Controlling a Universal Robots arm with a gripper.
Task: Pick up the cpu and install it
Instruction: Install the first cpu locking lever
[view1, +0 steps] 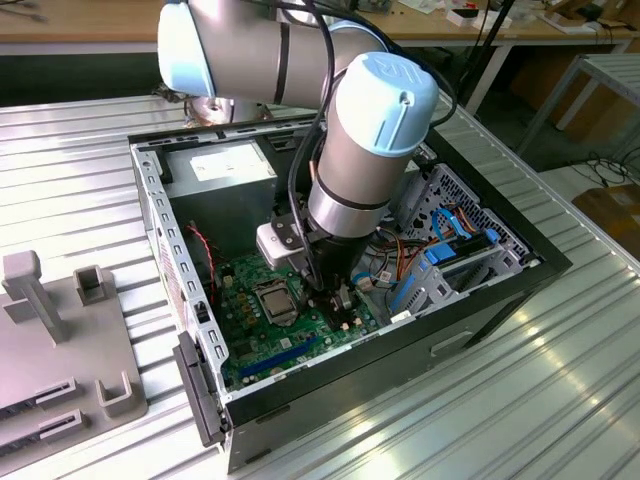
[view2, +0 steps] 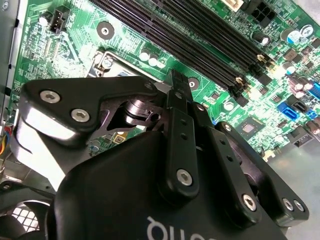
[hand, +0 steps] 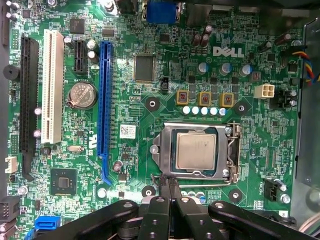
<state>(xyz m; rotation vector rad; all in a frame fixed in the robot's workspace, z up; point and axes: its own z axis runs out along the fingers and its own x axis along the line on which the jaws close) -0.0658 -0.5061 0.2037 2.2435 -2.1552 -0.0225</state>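
The cpu (hand: 195, 151), a pale silvery square chip, lies flat inside the black-and-metal socket frame (hand: 231, 150) on the green motherboard (hand: 150, 75). In the first wrist view my gripper (hand: 168, 181) is shut. Its black fingertips are pressed together just at the socket frame's edge, beside the cpu, and nothing shows between them. The second wrist view shows the same shut fingers (view2: 178, 95) low over the board. In the exterior view the gripper (view1: 335, 297) reaches down into the open computer case, next to the socket (view1: 276, 300).
The case's metal walls (view1: 155, 215) ring the board. A blue slot (hand: 104, 100), a white slot (hand: 52, 85) and a coin battery (hand: 81, 95) sit beside the socket. Memory slots (view2: 200, 40) run nearby. Blue cables (view1: 440, 255) and a drive cage crowd one side. A grey fixture (view1: 60, 340) stands outside on the table.
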